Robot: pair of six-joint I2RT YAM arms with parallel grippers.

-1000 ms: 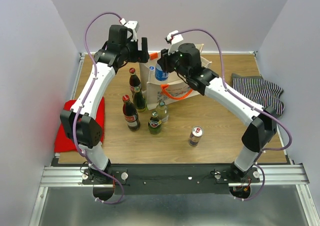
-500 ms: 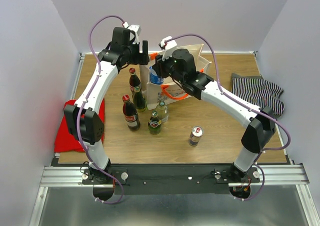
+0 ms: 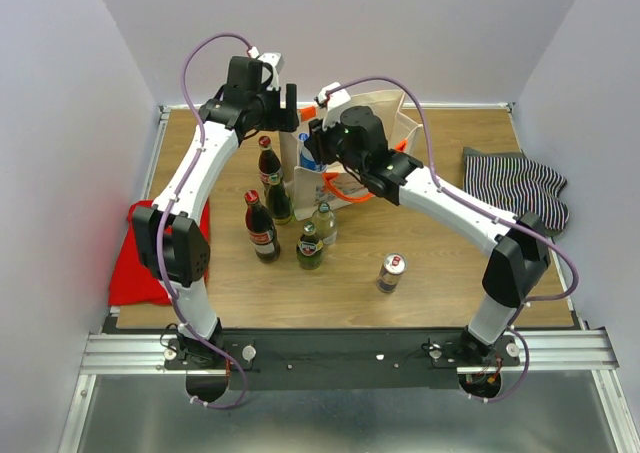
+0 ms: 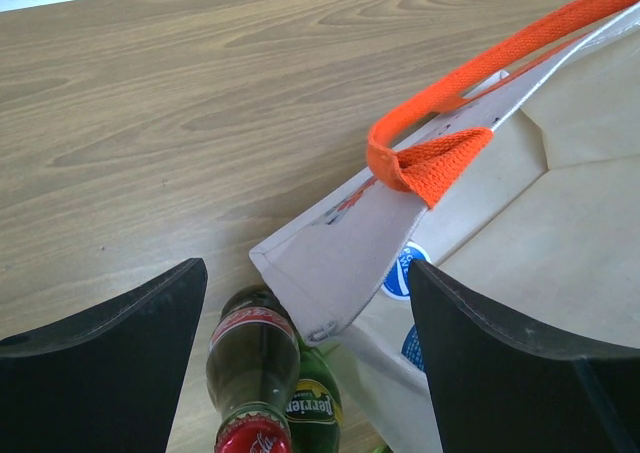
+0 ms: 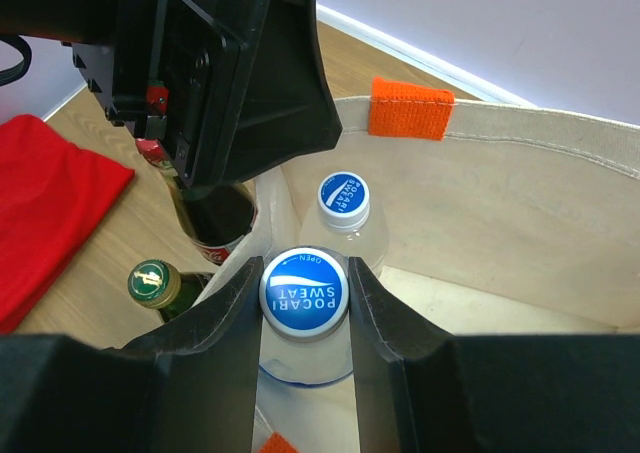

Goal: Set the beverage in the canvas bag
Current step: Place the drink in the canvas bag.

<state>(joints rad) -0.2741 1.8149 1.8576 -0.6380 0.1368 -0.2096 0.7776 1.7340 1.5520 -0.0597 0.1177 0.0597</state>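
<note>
The beverage, a clear bottle with a blue Pocari Sweat cap (image 5: 304,291), hangs from my right gripper (image 5: 304,295), which is shut on its neck just under the cap. It is at the left end of the cream canvas bag (image 5: 520,193), over the bag's opening; from above the bottle (image 3: 312,156) shows inside the bag's opening. A second, similar bottle (image 5: 343,199) stands inside the bag. My left gripper (image 4: 305,273) is open and straddles the bag's corner rim (image 4: 335,258) without touching it, below the orange handle (image 4: 480,63).
Cola bottles (image 3: 267,159) (image 3: 260,229), green bottles (image 3: 278,199) (image 3: 309,247) and a clear bottle (image 3: 324,223) stand left of and in front of the bag. A can (image 3: 391,272) stands nearer. Red cloth (image 3: 130,273) lies left, striped cloth (image 3: 520,188) right.
My right arm has carried the bottle a little lower and toward the front of the bag. The left gripper shifted slightly toward the bag's corner and its jaws narrowed a little.
</note>
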